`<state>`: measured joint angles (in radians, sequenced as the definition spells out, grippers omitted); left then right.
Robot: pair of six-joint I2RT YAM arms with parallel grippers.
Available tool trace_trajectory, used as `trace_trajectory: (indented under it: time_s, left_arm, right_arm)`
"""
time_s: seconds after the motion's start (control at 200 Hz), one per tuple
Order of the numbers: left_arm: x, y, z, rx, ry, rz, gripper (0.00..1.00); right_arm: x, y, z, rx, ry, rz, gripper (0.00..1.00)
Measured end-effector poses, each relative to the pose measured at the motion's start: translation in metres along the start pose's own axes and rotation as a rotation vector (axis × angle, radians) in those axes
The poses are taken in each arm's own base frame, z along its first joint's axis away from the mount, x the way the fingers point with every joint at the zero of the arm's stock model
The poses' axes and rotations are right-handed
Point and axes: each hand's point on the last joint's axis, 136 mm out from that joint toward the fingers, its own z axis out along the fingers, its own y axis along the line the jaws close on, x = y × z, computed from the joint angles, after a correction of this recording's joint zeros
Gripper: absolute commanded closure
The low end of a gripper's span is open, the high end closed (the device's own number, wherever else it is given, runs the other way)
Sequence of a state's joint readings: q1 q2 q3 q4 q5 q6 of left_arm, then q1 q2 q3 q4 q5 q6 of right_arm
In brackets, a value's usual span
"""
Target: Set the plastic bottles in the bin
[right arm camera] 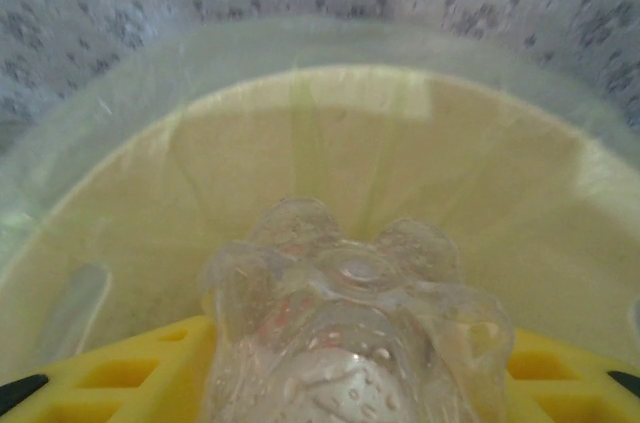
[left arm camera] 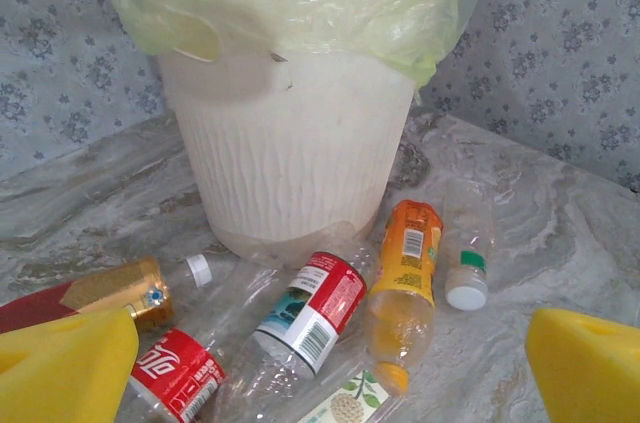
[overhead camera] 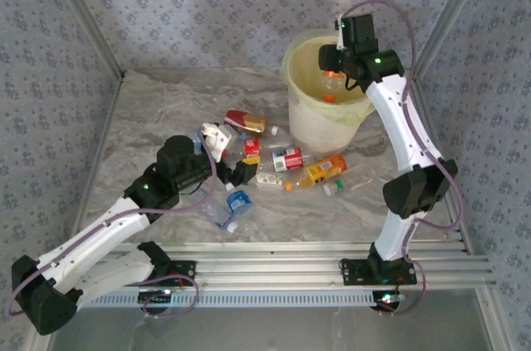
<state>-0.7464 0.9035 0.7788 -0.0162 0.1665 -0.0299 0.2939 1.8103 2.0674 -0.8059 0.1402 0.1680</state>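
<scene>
Hanging over the bin (overhead camera: 315,127), right fingers (right arm camera: 120,383) around a clear bottle (right arm camera: 345,333)

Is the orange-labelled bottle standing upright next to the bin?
No, the orange-labelled bottle lies on its side on the table, just in front of the bin.

My left arm (overhead camera: 99,233) and right arm (overhead camera: 398,112) are smooth white shells joined by chunky black housings, with small green lights near the right gripper. A thin purple-grey cable loops along each. My left fingers (left arm camera: 62,368) are plain bright yellow blocks. My right fingers (right arm camera: 110,380) are yellow with ribbed cut-outs.
</scene>
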Motion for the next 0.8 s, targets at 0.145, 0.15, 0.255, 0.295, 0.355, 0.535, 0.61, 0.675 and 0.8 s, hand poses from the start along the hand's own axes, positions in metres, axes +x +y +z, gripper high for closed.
trace_trajectory:
  time_s: [0.145, 0.15, 0.255, 0.295, 0.355, 0.535, 0.61, 0.675, 0.8]
  left_arm:
    - [-0.005, 0.000, -0.002, -0.003, -0.018, 0.025, 0.00]
    - [-0.005, 0.000, -0.002, -0.003, -0.019, 0.026, 0.00]
    - [-0.005, 0.000, -0.002, -0.003, -0.020, 0.033, 0.00]
    - [-0.005, 0.000, -0.002, -0.003, -0.020, 0.035, 0.00]
    - [-0.005, 0.000, -0.002, -0.003, -0.020, 0.037, 0.00]
    - [-0.004, 0.000, -0.001, -0.002, -0.016, 0.043, 0.00]
    - [-0.003, 0.000, 0.000, 0.002, -0.012, 0.043, 0.00]
    - [-0.001, -0.001, 0.001, 0.005, -0.007, 0.042, 0.01]
    - [0.000, -0.002, 0.003, 0.012, -0.001, 0.041, 0.00]
  right_arm:
    - [0.022, 0.001, 0.023, 0.010, 0.085, -0.012, 0.42]
    - [0.023, 0.001, 0.024, 0.011, 0.088, -0.013, 0.42]
    - [0.034, 0.000, 0.033, 0.018, 0.126, -0.013, 0.39]
    - [0.036, 0.000, 0.034, 0.019, 0.135, -0.012, 0.37]
    - [0.037, 0.000, 0.034, 0.020, 0.141, -0.009, 0.35]
    - [0.043, 0.001, 0.033, 0.014, 0.166, 0.003, 0.25]
    - [0.046, 0.002, 0.033, 0.007, 0.176, 0.012, 0.23]
    - [0.047, 0.002, 0.032, 0.008, 0.182, 0.017, 0.21]
    - [0.045, 0.001, 0.029, 0.009, 0.179, 0.029, 0.20]
